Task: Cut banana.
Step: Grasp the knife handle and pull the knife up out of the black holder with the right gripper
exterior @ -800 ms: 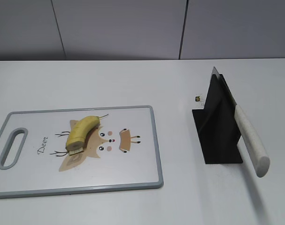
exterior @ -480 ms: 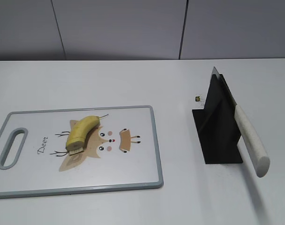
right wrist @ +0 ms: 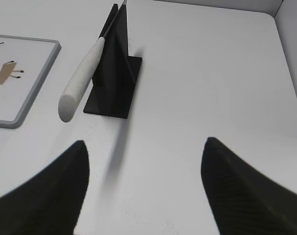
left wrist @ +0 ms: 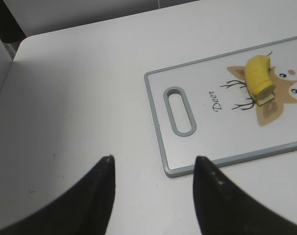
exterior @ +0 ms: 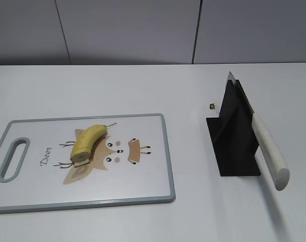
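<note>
The banana (exterior: 87, 142), a short curved yellow piece with a flat cut end, lies on the white cutting board (exterior: 142, 186) over its deer print; it also shows in the left wrist view (left wrist: 259, 78). A knife with a white handle (exterior: 269, 151) rests in a black stand (exterior: 236, 136), also seen in the right wrist view (right wrist: 79, 81). My left gripper (left wrist: 153, 161) is open and empty, near the board's handle-end corner. My right gripper (right wrist: 144, 144) is open and empty, over bare table near the stand. Neither gripper shows in the exterior view.
The cutting board has a grey rim and a handle slot (left wrist: 178, 110) at its left end. A tiny dark speck (exterior: 212, 106) lies behind the knife stand. The white table (exterior: 142, 85) ends at a grey wall.
</note>
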You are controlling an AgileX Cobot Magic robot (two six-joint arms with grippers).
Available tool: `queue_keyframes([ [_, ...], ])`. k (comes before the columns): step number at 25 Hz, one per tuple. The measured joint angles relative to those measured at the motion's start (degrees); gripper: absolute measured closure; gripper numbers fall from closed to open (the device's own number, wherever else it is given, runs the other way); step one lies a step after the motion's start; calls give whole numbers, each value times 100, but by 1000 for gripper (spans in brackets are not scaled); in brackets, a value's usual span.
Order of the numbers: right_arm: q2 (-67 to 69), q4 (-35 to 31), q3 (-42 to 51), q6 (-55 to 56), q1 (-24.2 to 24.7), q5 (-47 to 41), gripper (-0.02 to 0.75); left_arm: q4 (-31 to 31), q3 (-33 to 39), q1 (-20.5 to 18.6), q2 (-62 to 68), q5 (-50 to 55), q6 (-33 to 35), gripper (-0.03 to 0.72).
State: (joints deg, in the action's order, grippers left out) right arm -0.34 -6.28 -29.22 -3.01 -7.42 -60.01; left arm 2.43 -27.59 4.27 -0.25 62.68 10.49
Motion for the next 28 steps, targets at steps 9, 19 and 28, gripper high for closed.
queue_keyframes([
  [9, 0, 0, 0, 0, 0, 20, 196, 0, 0, 0, 0, 0, 0, 188],
  [19, 34, 53, 0, 40, 0, -18, 196, 0, 0, 0, 0, 0, 0, 188],
  [28, 1454, 53, -668, 301, 0, -703, 197, 0, 0, 0, 0, 0, 0, 188],
])
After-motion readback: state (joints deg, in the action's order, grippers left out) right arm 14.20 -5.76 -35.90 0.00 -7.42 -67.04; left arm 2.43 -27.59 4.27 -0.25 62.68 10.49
